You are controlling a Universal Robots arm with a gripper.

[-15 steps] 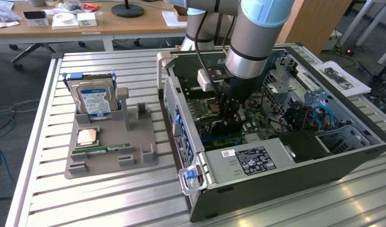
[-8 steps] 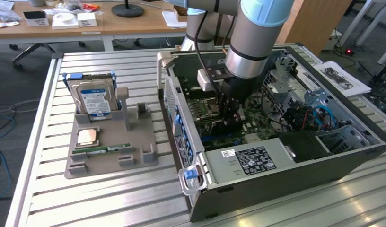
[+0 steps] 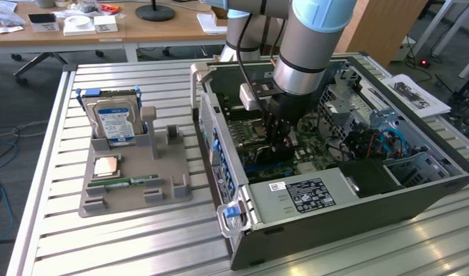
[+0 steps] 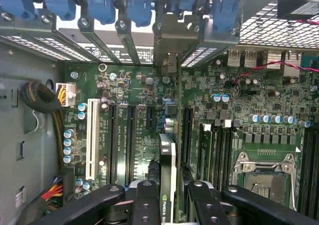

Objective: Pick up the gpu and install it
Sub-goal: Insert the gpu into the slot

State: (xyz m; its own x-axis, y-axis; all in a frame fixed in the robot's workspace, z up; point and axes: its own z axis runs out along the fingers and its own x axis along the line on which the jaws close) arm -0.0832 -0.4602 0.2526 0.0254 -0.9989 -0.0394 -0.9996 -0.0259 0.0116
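Observation:
My gripper (image 3: 280, 148) reaches down into the open computer case (image 3: 349, 198), just above the green motherboard (image 3: 254, 129). It is shut on the gpu (image 4: 168, 155), a thin dark card seen edge-on in the wrist view between the two black fingers (image 4: 144, 200). The card stands upright over the motherboard's black expansion slots (image 4: 130, 135). Its silvery end bracket (image 4: 172, 33) sits against the case's rear slot openings. In the exterior view the gpu (image 3: 280, 154) is a small dark shape under the fingers, mostly hidden by the arm.
Left of the case, a grey holder (image 3: 135, 178) carries a blue-labelled hard drive (image 3: 115, 122), a green memory stick (image 3: 123, 181) and a square chip (image 3: 106, 167). Inside the case are a white slot (image 4: 92, 138), a CPU socket (image 4: 264, 177), blue bracket latches (image 4: 102, 3) and cable bundles (image 4: 42, 98).

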